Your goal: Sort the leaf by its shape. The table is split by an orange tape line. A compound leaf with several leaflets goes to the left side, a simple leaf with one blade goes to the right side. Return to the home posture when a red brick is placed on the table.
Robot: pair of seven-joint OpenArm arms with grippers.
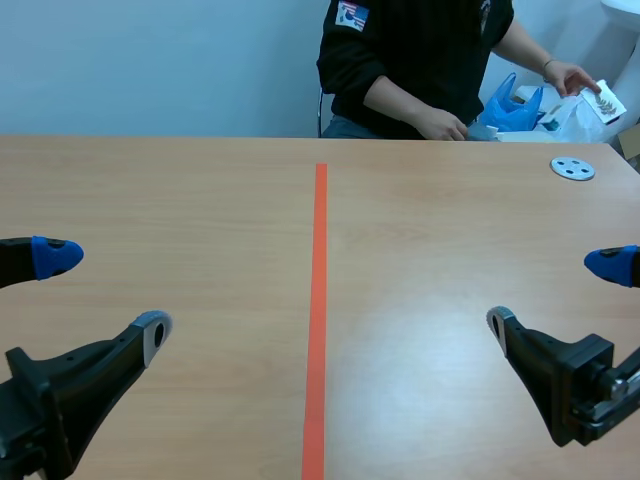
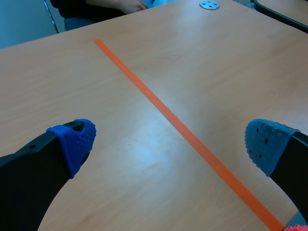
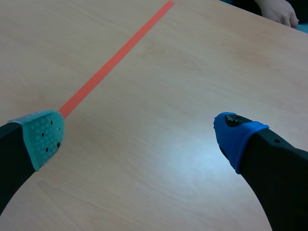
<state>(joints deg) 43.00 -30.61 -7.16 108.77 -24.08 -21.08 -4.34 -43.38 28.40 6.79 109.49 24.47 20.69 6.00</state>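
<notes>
A small white leaf card (image 1: 606, 102), its printed leaf too small to tell the shape, is held in a person's hand (image 1: 572, 78) past the far right corner of the surface (image 1: 200, 200), above pale wrapping and just beside a blue bag (image 1: 512, 108). The person (image 1: 420, 60), in a dark top, sits across the far edge, with the other hand (image 1: 440, 125) resting at that edge near the bag. A grey disc (image 1: 572, 168) with holes lies flat on the right half, near the far edge and well apart from both arms. The orange tape line (image 1: 318, 300) runs down the middle of the wooden surface from far side to near side. At the near corners, the left tool (image 1: 105, 296) sits low over the left half with its fingers spread wide and nothing between them. The right tool (image 1: 555, 293) mirrors it over the right half, likewise spread and holding nothing. Both wrist views show bare wood between the dotted pads, the tape crossing ahead of each.
</notes>
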